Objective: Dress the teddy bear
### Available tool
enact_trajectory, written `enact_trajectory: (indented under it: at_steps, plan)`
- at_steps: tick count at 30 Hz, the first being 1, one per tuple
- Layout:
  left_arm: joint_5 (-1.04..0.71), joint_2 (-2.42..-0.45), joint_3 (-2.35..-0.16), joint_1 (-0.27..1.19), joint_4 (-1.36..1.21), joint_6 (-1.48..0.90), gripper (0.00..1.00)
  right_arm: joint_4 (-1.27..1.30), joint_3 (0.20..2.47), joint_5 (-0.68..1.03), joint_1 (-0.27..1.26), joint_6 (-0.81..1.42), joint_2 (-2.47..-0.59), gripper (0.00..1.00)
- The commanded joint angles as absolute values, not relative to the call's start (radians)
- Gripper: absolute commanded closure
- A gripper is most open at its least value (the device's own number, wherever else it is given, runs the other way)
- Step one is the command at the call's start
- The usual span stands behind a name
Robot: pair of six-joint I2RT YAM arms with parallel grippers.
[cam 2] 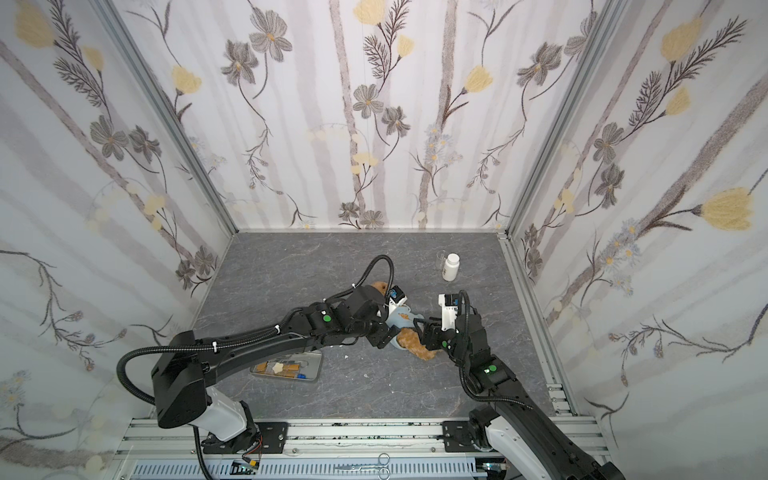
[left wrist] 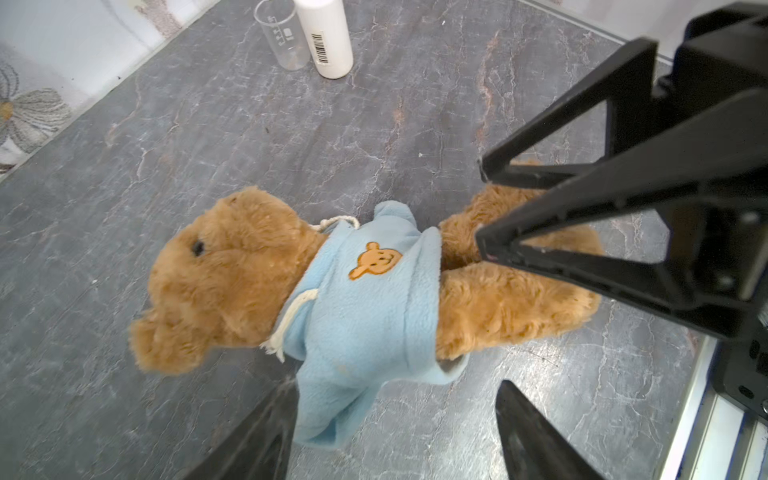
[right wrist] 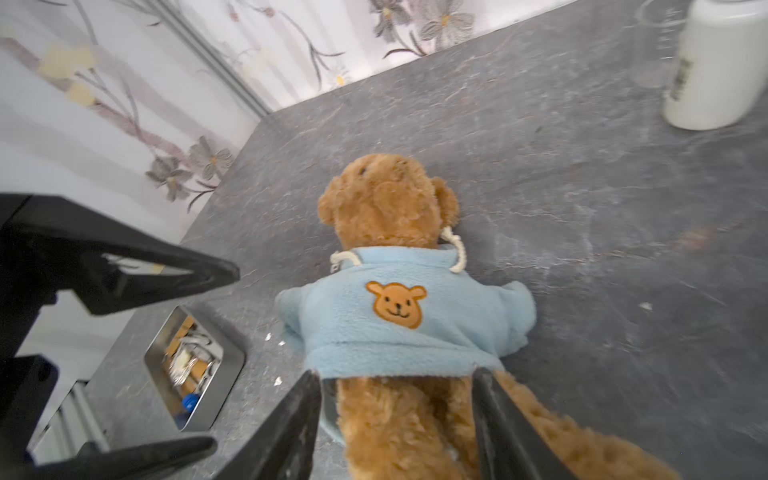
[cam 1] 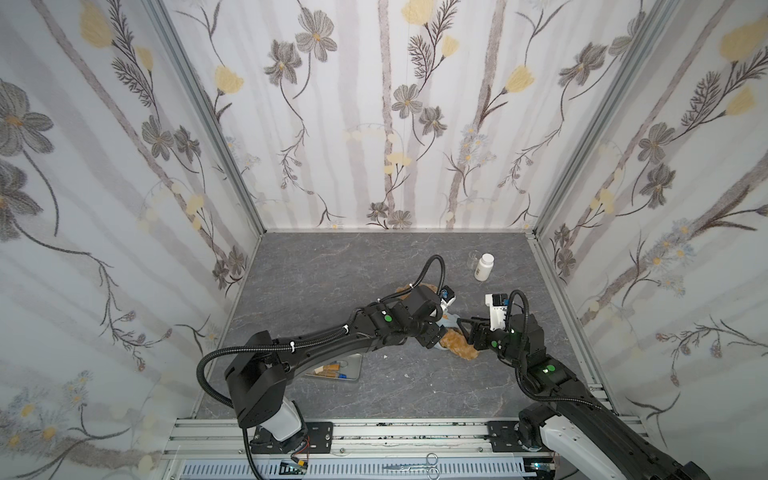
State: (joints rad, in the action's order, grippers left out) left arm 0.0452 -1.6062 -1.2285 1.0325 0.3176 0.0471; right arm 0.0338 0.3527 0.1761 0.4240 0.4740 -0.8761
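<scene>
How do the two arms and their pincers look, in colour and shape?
Both arms, left arm and right arm, are black with white base segments, green round dots and looping black ribbed cables. The left pincer and right pincer have black, triangular, openwork fingers.

Grey tabletop [cam 1: 332, 270] bears teddy bear [left wrist: 232, 270], bottle [cam 1: 483, 267], beaker [cam 1: 473, 258] (clear), tray [right wrist: 230, 376].

Four views, as I see them
Both top views look steeply down from high over the whole counter [cam 1: 332, 270]; my wrist cameras sit close, both showing the teddy bear [left wrist: 232, 282].
</scene>
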Motion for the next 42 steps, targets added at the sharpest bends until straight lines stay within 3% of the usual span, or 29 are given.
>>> enact_trajectory:
  at_steps: [1, 4, 9, 14, 21, 33, 37, 42]
  plan:
    - [0.126, -1.656, -1.272, 1.039, 0.315, 0.0, 0.29, -0.024, 0.359, 0.054, 0.421, 0.464, -0.833, 0.41]
    - [0.12, -1.659, -1.248, 1.051, 0.315, -0.055, 0.23, -0.039, 0.379, 0.068, 0.421, 0.408, -0.854, 0.41]
    - [0.085, -1.72, -1.255, 1.065, 0.307, -0.123, 0.21, 0.059, 0.361, 0.069, 0.422, 0.433, -0.912, 0.42]
    - [0.203, -1.768, -1.237, 1.08, 0.295, -0.11, 0.26, 0.063, 0.409, 0.106, 0.423, 0.41, -0.985, 0.42]
    - [0.194, -1.677, -1.081, 0.99, 0.262, -0.007, 0.28, 0.128, 0.444, 0.157, 0.493, 0.25, -1.015, 0.44]
    - [0.059, -1.529, -0.887, 0.846, 0.115, -0.032, 0.25, 0.23, 0.506, -0.034, 0.753, -0.21, -1.234, 0.45]
    - [0.003, -1.494, -0.858, 0.828, 0.077, -0.04, 0.23, 0.188, 0.544, -0.039, 0.773, -0.263, -1.301, 0.46]
    - [-0.016, -1.454, -0.83, 0.824, 0.071, -0.047, 0.22, 0.107, 0.589, -0.172, 0.785, -0.26, -1.358, 0.51]
